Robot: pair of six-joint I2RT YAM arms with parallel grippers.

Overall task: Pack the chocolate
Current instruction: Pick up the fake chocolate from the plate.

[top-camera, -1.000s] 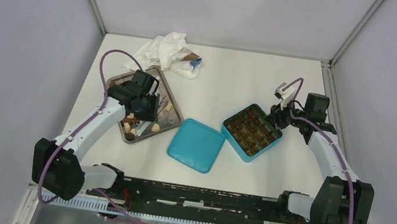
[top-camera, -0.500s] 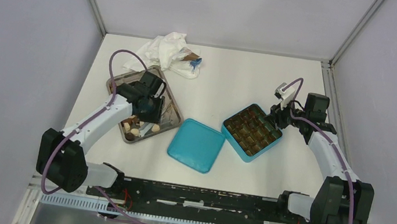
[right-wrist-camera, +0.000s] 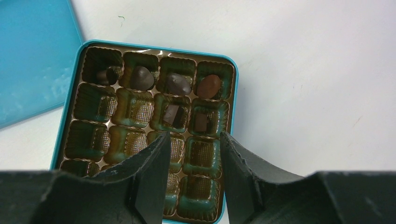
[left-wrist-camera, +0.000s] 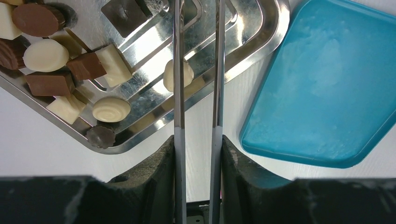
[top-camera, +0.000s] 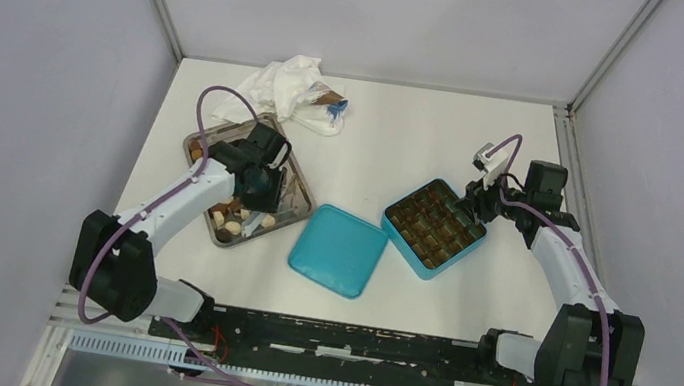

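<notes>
left gripper (left-wrist-camera: 197, 46) holding metal tongs, prongs narrowly parted, over steel tray (left-wrist-camera: 275, 28); cream chocolate (left-wrist-camera: 169, 75) off-centre under one prong near tray rim, closing may flick it out. right gripper (right-wrist-camera: 194, 137) agape, empty.

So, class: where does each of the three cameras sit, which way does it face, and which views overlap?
Top external: above and behind the robot, looking down at the table; left arm and right arm show whole.
Left wrist: on the left arm, looking down past the thin metal tongs in its black fingers at the metal tray of chocolates.
Right wrist: on the right arm, looking down between its black fingers into the teal box.
Shared: both wrist views catch the teal lid.
</notes>
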